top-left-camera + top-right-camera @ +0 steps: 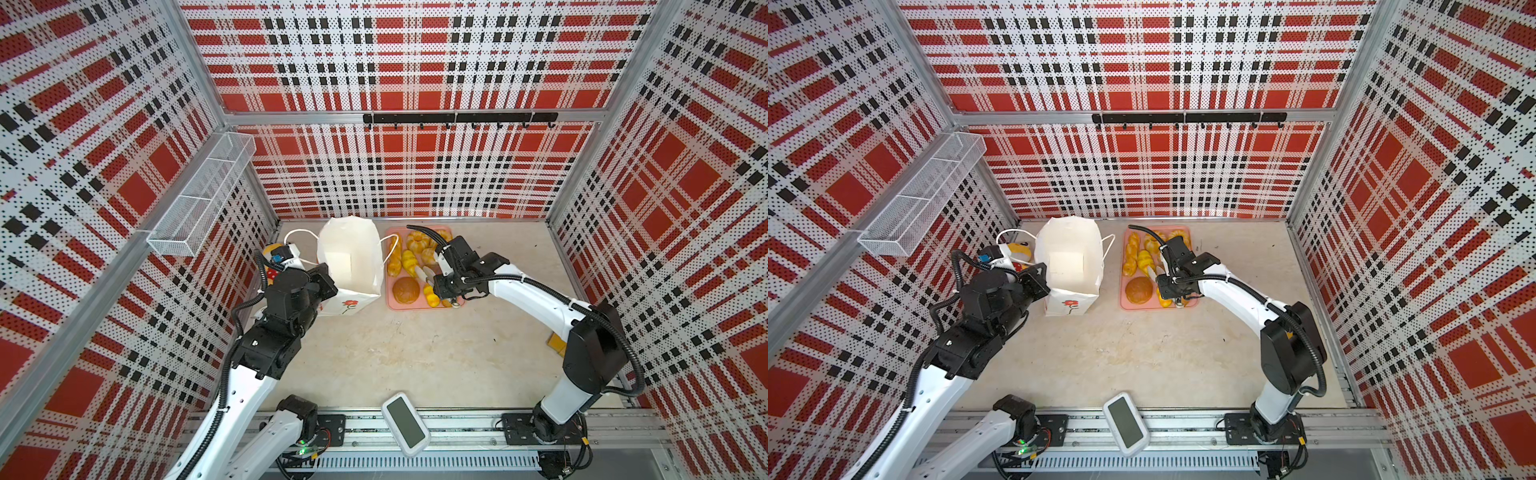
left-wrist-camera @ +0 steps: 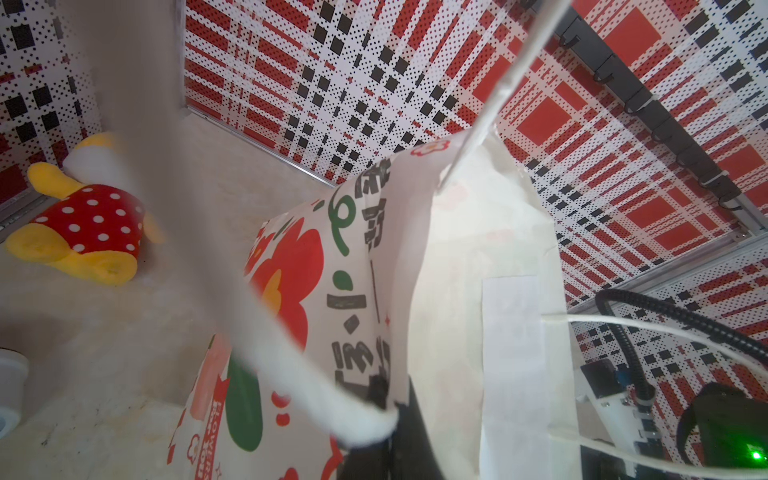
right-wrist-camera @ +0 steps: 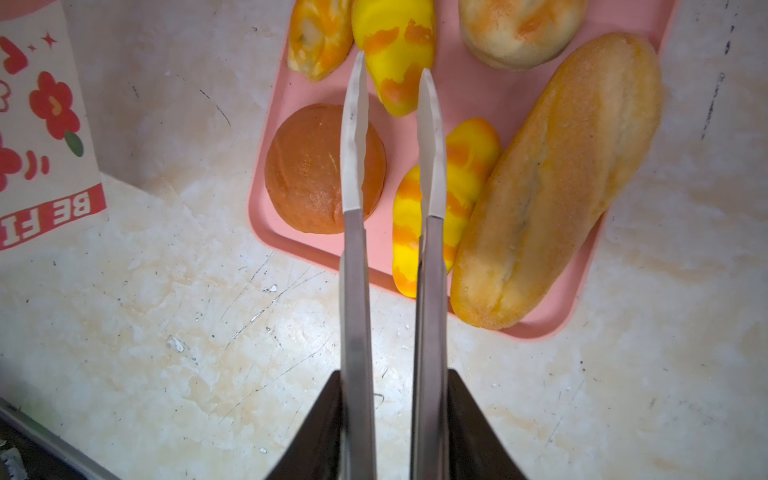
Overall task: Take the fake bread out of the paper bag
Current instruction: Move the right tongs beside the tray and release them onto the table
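Glossy yellow-brown toy breads (image 3: 557, 178) on pink tray (image 3: 467, 93), flowered paper bag (image 1: 350, 235) upright

Left of the paper bag (image 1: 351, 266) in both top views, the plush toy (image 1: 272, 249) is mostly hidden behind the left arm (image 1: 291, 299) (only yellow and red patches show). Right of the bag, the right arm (image 1: 469, 270) covers some fake bread (image 1: 406, 289). Across the bag in the left wrist view runs an unidentifiable blurred white band (image 2: 291, 365).

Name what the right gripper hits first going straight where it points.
Likely the yellow, orange-striped toy croissant roll on the pink plastic tray, just beyond the right gripper; depth is unclear.
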You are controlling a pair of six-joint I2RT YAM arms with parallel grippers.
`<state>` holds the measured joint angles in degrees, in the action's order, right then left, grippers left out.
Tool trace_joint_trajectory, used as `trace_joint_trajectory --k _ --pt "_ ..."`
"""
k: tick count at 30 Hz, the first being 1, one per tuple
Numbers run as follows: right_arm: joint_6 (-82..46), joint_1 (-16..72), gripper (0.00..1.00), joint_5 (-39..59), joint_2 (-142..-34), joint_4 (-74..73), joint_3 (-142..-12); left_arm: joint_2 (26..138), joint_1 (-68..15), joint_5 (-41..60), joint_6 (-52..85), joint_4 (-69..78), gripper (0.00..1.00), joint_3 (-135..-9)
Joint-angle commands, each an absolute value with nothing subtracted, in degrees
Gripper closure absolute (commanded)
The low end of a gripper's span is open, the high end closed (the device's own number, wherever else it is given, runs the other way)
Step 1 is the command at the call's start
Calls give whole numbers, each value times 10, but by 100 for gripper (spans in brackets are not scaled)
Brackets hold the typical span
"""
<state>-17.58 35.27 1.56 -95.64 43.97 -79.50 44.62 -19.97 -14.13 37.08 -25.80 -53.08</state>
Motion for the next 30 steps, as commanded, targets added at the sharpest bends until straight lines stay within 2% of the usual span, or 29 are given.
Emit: trace_joint_trajectory --k 1,5,10,15,19,22,27,29,30 --pt "-179 349 63 -3 -910 430 -816 446 -196 -148 380 -250 100 -536" --pt "-165 315 65 -42 -865 401 -786 460 -196 -145 381 -245 100 -548" --pt "-104 232 66 -87 -841 289 -703 474 -196 -142 380 -241 100 -556" --pt "-60 143 67 -99 -897 207 -676 487 -195 -142 382 -234 100 -557" --pt "-18 112 67 -121 -961 179 -690 509 -194 -141 384 -230 100 -567" --pt "5 102 63 -144 -1006 177 -707 531 -193 -136 385 -226 100 -580" --pt "7 82 56 -132 -1043 175 -719 580 -186 -113 388 -201 100 -604" --pt "-5 75 50 -137 -1051 192 -725 609 -182 -103 383 -197 100 -620" --pt "-11 73 44 -144 -1051 200 -726 623 -180 -99 382 -198 100 -629"
